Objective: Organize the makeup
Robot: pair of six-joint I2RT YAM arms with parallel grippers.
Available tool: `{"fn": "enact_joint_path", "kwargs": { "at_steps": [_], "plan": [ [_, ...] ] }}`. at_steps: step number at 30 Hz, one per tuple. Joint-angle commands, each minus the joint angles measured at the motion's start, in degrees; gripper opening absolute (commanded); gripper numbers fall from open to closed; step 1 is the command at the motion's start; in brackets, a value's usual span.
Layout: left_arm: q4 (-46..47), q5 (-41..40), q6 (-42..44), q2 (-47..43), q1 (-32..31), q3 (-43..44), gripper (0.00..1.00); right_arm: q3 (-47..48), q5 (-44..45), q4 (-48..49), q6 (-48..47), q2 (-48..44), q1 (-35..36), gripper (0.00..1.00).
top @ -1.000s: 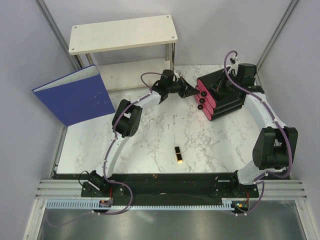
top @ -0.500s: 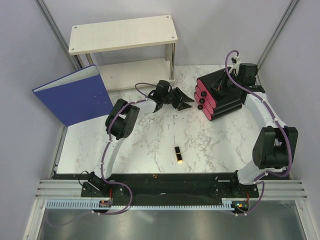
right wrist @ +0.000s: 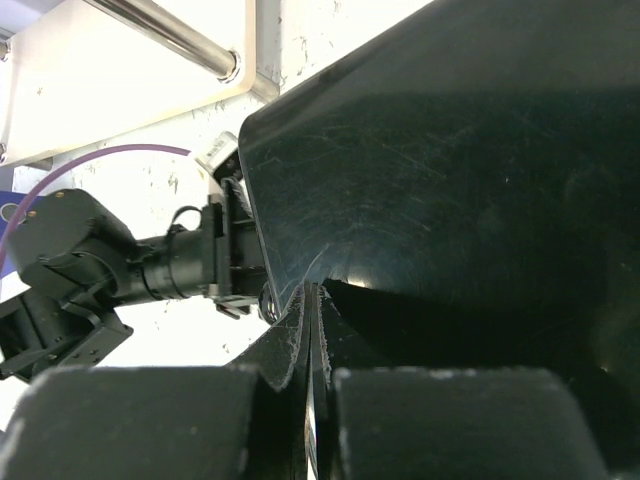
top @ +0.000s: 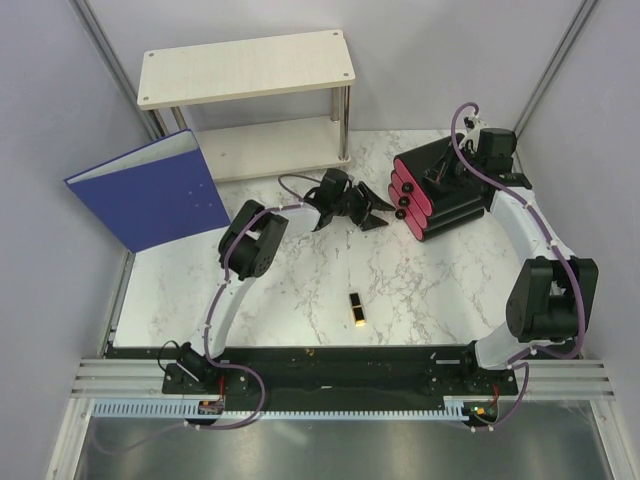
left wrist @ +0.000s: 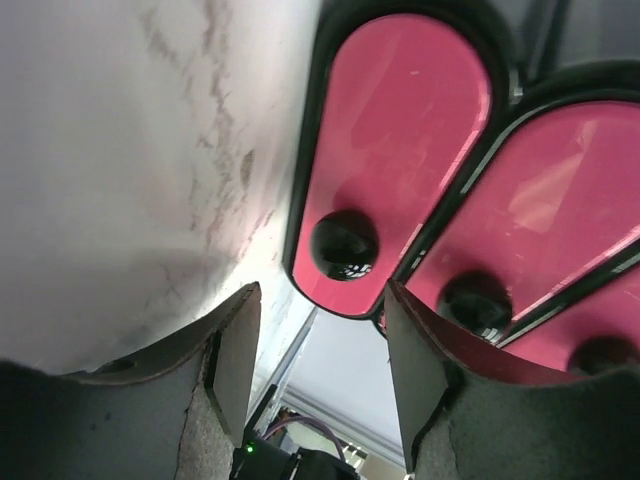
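Observation:
One piece of the makeup shows: a black-and-gold lipstick (top: pixel 355 309) lying on the marble table near the front middle. My left gripper (top: pixel 373 212) is open and empty, a short way left of the black organizer box (top: pixel 460 208). In the left wrist view its fingers (left wrist: pixel 236 355) frame a pink drawer front (left wrist: pixel 400 140) with a round black knob (left wrist: pixel 344 244), without touching it. My right gripper (top: pixel 438 180) is shut and rests on the top of the box (right wrist: pixel 470 170), its fingertips (right wrist: pixel 313 300) pressed together.
A white two-level shelf (top: pixel 245 68) stands at the back. A blue binder (top: pixel 150 190) leans at the left. The box lies close to the right wall. From the right wrist view, the left arm (right wrist: pixel 150 265) shows just beyond the box's edge.
The left gripper was shut at the drawer fronts; it has moved down and opened. The right gripper and the lipstick have not moved.

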Motion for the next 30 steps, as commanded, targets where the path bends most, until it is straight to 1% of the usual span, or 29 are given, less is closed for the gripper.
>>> {"fn": "enact_joint_path", "kwargs": {
  "at_steps": [1,5,7,8,12,18,20,22,23,25,26,29,30],
  "plan": [
    [-0.2,-2.0,-3.2,1.4,-1.2,2.4,0.57,-5.9,5.6,-18.3,-2.4,3.7,-0.3,0.0],
    [-0.1,-2.4,-4.7,2.9,-2.1,3.8,0.54,-6.4,5.6,-18.2,-2.7,3.4,-0.3,0.0],
    [0.9,-2.6,-6.9,3.6,-2.6,4.3,0.53,-6.8,5.6,-18.2,-2.9,3.4,-0.3,0.0],
    [1.7,-2.2,-7.6,4.7,-2.8,4.6,0.51,-6.9,5.3,-18.2,-2.9,3.4,-0.3,0.0],
    [1.6,-3.6,-7.9,5.2,-3.0,5.7,0.51,-7.2,4.9,-18.0,-3.0,3.0,-0.2,0.0],
    [1.0,-3.6,-8.2,6.4,-3.3,6.8,0.5,-7.9,5.0,-18.0,-3.7,3.3,-0.3,0.0],
    [0.9,-3.4,-8.5,6.8,-3.7,7.4,0.47,-7.8,5.0,-17.9,-3.7,3.4,-0.3,0.0],
    [0.8,-3.1,-8.6,7.5,-3.8,8.3,0.43,-7.8,5.0,-17.9,-3.7,3.6,-0.3,0.0],
    [0.8,-2.9,-8.9,7.7,-4.1,8.4,0.35,-7.8,5.0,-17.9,-3.8,3.7,-0.3,0.0],
    [0.6,-2.9,-8.8,7.8,-4.2,8.4,0.29,-7.8,4.9,-17.8,-3.8,3.8,-0.3,0.0],
    [0.6,-3.0,-8.7,7.6,-4.1,8.3,0.21,-7.8,4.9,-17.8,-3.9,3.9,-0.3,0.0],
    [0.5,-2.7,-7.7,7.2,-3.9,7.6,0.09,-7.7,4.7,-17.8,-3.7,3.9,-0.3,0.0],
    [0.5,-2.6,-7.3,6.9,-3.8,6.9,0.07,-7.6,4.8,-17.7,-3.7,3.9,-0.3,0.0]
  ]
}}
